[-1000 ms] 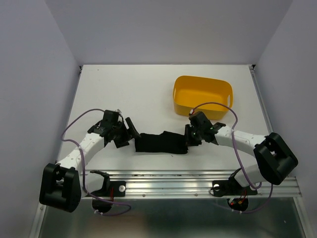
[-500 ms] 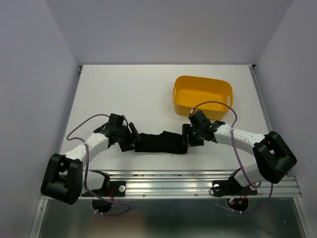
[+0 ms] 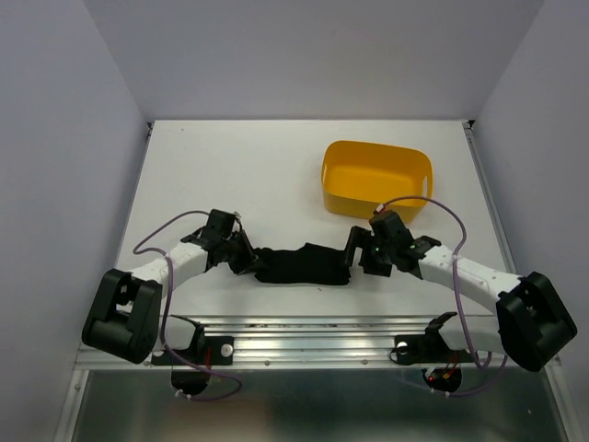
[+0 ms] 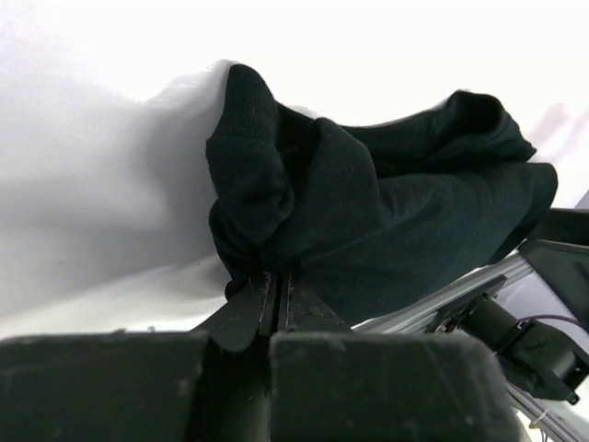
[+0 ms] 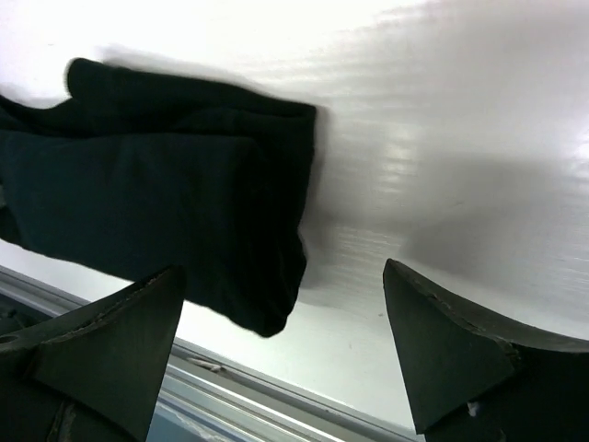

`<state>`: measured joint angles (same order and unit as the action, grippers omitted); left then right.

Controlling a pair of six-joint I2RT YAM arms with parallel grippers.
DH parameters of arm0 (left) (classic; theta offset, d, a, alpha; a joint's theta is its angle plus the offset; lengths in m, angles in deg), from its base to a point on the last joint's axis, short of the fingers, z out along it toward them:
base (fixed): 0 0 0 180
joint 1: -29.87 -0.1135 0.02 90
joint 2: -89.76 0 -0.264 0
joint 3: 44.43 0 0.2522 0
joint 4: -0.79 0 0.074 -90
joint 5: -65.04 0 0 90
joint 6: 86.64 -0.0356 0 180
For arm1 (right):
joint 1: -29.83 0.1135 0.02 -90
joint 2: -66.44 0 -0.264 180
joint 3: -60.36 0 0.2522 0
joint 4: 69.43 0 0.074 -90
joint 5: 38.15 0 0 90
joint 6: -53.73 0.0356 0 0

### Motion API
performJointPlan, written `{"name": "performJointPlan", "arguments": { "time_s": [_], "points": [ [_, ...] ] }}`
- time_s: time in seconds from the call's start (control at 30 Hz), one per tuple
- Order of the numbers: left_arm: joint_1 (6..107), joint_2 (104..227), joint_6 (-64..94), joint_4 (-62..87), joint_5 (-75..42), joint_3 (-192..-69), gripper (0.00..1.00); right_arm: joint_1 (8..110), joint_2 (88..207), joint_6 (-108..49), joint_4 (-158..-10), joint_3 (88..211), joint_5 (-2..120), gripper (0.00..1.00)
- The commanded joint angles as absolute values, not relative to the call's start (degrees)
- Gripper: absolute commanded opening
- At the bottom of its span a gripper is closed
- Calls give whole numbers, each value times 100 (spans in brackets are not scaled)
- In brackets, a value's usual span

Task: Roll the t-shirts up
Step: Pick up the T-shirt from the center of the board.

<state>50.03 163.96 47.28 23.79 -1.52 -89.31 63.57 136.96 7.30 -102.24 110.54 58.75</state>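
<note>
"Now that the left hand point(image 3: 245, 258) has snapped shut, what is it holding?"

"The left end of the t-shirt point(image 3: 304, 265). Its wrist view shows the jaws pressed together with a fold of black cloth caught at their tips. A second ago that hand stood wide, a little off the cloth."

"And the right hand point(image 5: 281, 267)?"

"The reverse. It was narrow at the right end. Now its fingers stand wide apart, and the cloth lies on the table point(image 3: 239, 175) ahead of them, untouched. Seen from above, it has drawn slightly back to the right."

"So the grip has passed from one side to the other."

"That's my reading. The shirt itself has hardly shifted — a long, narrow black bundle across the near part of the table, between the two hands and well apart from the yellow tub point(image 3: 368, 198) behind it."

"Is it rolled?"

"Folded into a strip, I'd judge, not yet a roll — the left end is bunched and loose, and the right end lies flat in layers. With the left end pinched and the right end freed, the likely next step is to grip that end too. The pinch looks thin, so the cloth could slip out."
</note>
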Motion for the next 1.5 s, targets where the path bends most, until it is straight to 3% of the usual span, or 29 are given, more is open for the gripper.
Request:
{"name": "performJointPlan", "arguments": {
  "time_s": [0.0,0.2,0.33,0.63,0.73,0.83,0.9,1.2,1.47],
  "points": [
    [5044,16579,4634,2229,-114,-8975,0,6252,13806,1461,-9323,10533,6257,92],
    [5044,16614,4634,2211,-149,-9036,0,6252,14061,1874,-8697,10154,6232,80],
    [5044,16632,4607,2220,-167,-9089,0,6252,14290,1919,-8513,10049,6143,78],
    [5043,16658,4555,2290,-281,-9177,0,6252,14738,2297,-7801,9548,5774,54],
    [5044,16719,4528,2299,-316,-9185,0,6252,14853,2393,-7581,9433,5792,38],
    [5044,16755,4511,2299,-325,-9212,0,6252,14695,2402,-7598,9442,5687,12],
    [5044,16746,4493,2308,-369,-9229,0,6252,14520,2350,-7808,9538,5573,1],
    [5096,16456,4221,2870,-720,-9923,0,6252,13360,1743,-9336,10505,4843,1],
    [5096,16201,4062,3327,-826,-10749,0,6252,13086,1567,-9883,11129,4746,1]
  ]
}}
